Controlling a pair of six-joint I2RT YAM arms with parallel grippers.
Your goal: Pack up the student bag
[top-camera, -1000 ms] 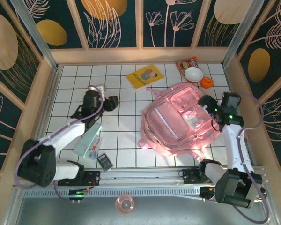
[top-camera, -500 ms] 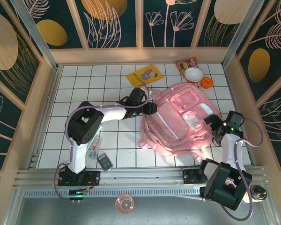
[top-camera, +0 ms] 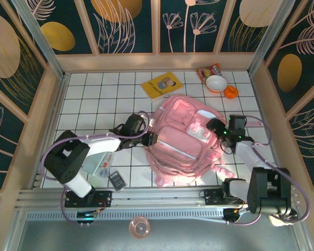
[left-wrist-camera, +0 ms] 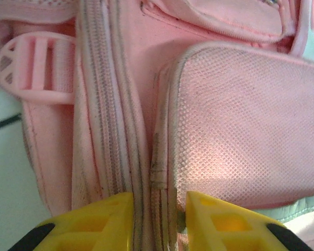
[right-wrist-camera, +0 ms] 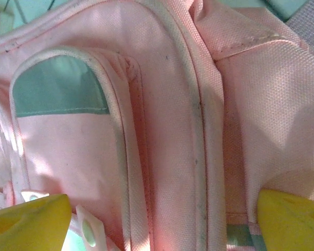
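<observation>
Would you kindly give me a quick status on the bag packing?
Left tool astride the zip seam of the student bag, grip unconfirmed. Right tool open over its front. Yellow book lies unpacked beyond.

left wrist: student bag (left-wrist-camera: 240, 130) cut off at every edge; left end effector (left-wrist-camera: 158, 214) fingers (left-wrist-camera: 94, 227) cropped at bottom; clamp on seam indeterminate | top external: packet (top-camera: 209, 69) partly behind bowl (top-camera: 216, 83); pale flat item (top-camera: 100, 166) partly under left arm (top-camera: 94, 144)

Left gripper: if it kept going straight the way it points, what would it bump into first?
The student bag, almost at once: the left gripper has its fingers either side of the zip seam beside the mesh pocket. Whether they touch it is unclear.
</observation>
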